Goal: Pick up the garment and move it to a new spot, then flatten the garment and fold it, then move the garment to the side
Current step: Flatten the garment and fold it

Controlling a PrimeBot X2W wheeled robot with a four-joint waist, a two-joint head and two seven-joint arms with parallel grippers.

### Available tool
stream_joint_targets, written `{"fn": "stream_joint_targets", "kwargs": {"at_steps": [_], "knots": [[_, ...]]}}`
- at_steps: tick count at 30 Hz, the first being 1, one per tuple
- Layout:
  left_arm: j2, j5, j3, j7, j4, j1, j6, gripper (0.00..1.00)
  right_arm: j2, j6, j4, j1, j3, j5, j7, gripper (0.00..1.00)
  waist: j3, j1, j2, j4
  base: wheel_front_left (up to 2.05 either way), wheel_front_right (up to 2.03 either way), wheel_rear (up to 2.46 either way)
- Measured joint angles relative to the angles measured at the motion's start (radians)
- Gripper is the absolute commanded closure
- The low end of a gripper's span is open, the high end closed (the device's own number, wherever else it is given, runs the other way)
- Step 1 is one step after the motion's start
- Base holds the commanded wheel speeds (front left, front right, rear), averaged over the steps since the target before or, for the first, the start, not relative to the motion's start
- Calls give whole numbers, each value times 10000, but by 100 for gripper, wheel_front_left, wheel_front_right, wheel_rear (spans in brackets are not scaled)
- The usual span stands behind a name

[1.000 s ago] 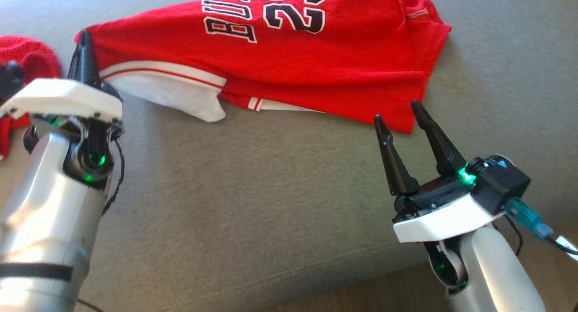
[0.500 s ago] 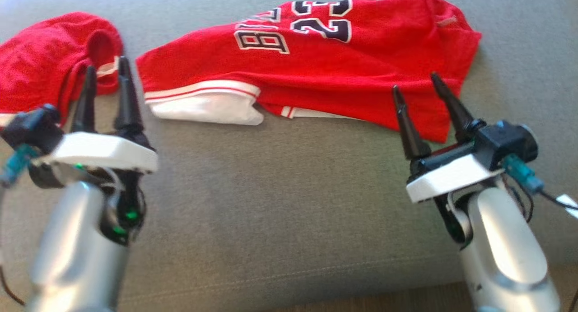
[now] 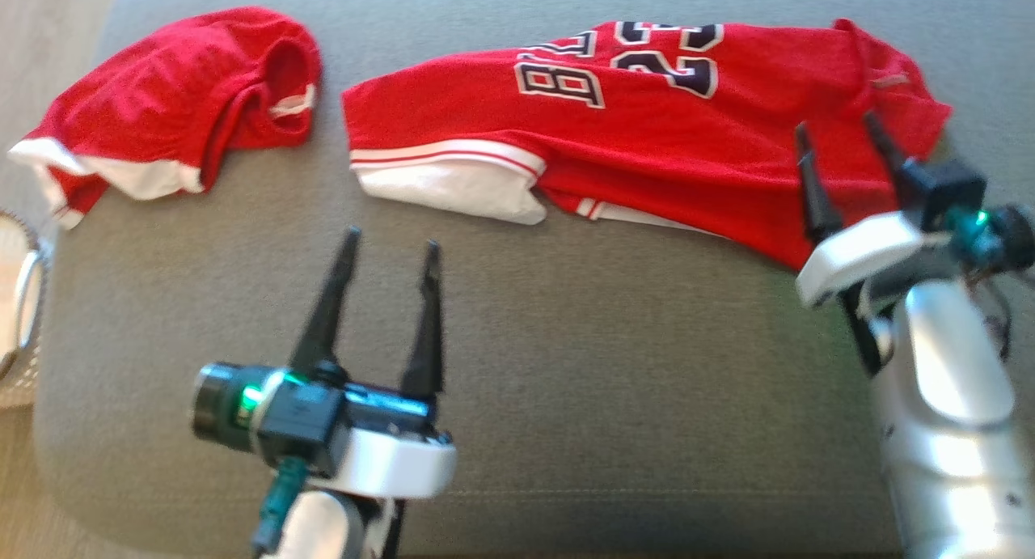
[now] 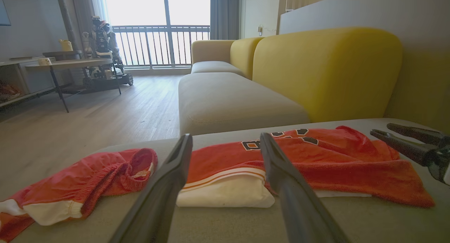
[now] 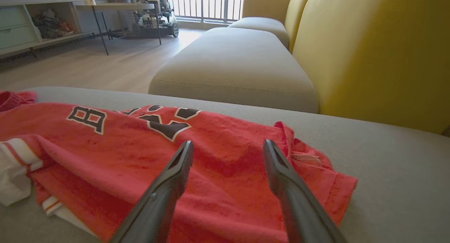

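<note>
Left tool (image 3: 392,239) has let go of jersey (image 3: 647,138) edge and backed off; now spread wide, empty. Right tool (image 3: 835,122) wide too, empty, over jersey's right end. Jersey lies folded on sofa cushion (image 3: 606,365), near shorts (image 3: 162,106). Fold looks unfinished; more folding, then move aside remain.

Red shorts (image 3: 162,114) lie crumpled on the grey cushion (image 3: 606,365) — yellow backrest (image 4: 327,70) behind.

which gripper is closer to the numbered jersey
Right. The right gripper is over the jersey, at its right end; the left gripper is over bare cushion, short of the jersey.
</note>
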Motion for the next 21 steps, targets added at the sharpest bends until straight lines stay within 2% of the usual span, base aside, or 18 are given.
{"fn": "stream_joint_targets", "kwargs": {"at_steps": [3, 7, 11, 15, 18, 21], "knots": [[-71, 121, -554, 0, 4, 136, -2, 0, 0, 0, 947, -982, -1068, -1218, 0, 0, 67, 0, 0, 354, 0, 0, 0], [-111, 201, -934, 0, -8, 39, 2, 0, -4, 0, 2015, -2132, -2957, -3509, 31, 0, 291, 0, 0, 822, 0, 0, 0], [-121, 293, -1103, 0, -132, -309, 113, 0, -50, 0, 2243, -2884, -4487, -5451, 468, 0, 630, 0, 0, 1216, 0, 0, 0], [-151, 290, -1296, 0, -165, -536, 217, 0, -370, 0, 2190, -3244, -5170, -5820, 832, 0, 967, 0, 0, 1551, 0, 0, 0], [-151, 278, -1499, 0, -155, -583, 245, 0, -878, 0, 1868, -3243, -4999, -5850, 1444, 0, 1197, 0, 0, 1742, 0, 0, 0], [-173, 276, -1605, 0, -151, -747, 247, 0, -1076, 0, 1555, -3250, -4993, -5850, 1829, 0, 1394, 0, 0, 1884, 0, 0, 0]]}}
